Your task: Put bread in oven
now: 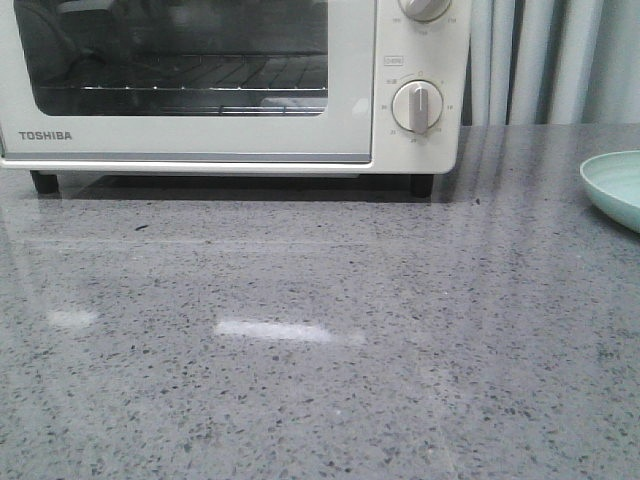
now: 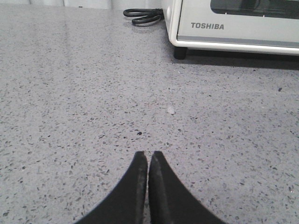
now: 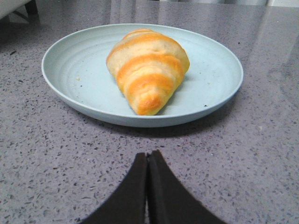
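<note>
The bread (image 3: 148,70), a golden-orange roll with cream stripes, lies on a pale blue plate (image 3: 65,79) in the right wrist view. My right gripper (image 3: 148,155) is shut and empty, low over the counter just short of the plate's rim. The cream-white Toshiba oven (image 1: 350,90) stands at the back of the counter with its glass door closed; its lower corner also shows in the left wrist view (image 2: 224,35). My left gripper (image 2: 148,154) is shut and empty over bare counter, well short of the oven. Neither gripper shows in the front view.
The plate's rim (image 1: 612,185) shows at the right edge of the front view. A black coiled power cord (image 2: 142,16) lies on the counter beside the oven's left side. Two round dial knobs (image 1: 417,106) sit on the oven's right panel. Grey curtains hang behind.
</note>
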Robot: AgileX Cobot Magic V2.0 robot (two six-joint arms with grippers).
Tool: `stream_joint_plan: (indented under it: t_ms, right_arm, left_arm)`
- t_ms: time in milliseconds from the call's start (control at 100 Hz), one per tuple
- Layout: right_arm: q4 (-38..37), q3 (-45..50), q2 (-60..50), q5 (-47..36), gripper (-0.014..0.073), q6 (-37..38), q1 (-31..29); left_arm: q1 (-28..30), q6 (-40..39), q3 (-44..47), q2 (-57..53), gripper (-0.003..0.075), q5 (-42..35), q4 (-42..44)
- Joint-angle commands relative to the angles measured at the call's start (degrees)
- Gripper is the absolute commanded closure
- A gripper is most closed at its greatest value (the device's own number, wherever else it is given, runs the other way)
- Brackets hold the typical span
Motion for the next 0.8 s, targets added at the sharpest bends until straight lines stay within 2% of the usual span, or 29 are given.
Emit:
stream_joint_plan:
  t_ms: [0,550,690,790]
  right_arm:
    - [-1.05,0.62,-1.2,-1.56,0.0644,-0.31,0.04]
    - [-1.05,0.62,-1.2,-1.56,0.0644,-0.31,0.04]
    - [-1.05,0.62,-1.2,-1.56,0.0644,-0.31,0.04]
    - [-0.84,0.62,-1.2,-3.65,0.0644,-0.31,0.04]
  left_arm:
    - [0.21,-0.07,1.33,-1.69,0.0741,-3.54,0.01]
    - [0.21,-0.07,1.33,-1.69,0.0741,-4.86,0.01]
    - [0.21,-0.07,1.33,-1.69,0.0741,-11.0,0.01]
    - [0.21,-0.19,1.33,-1.69,0.0741,-19.16,0.01]
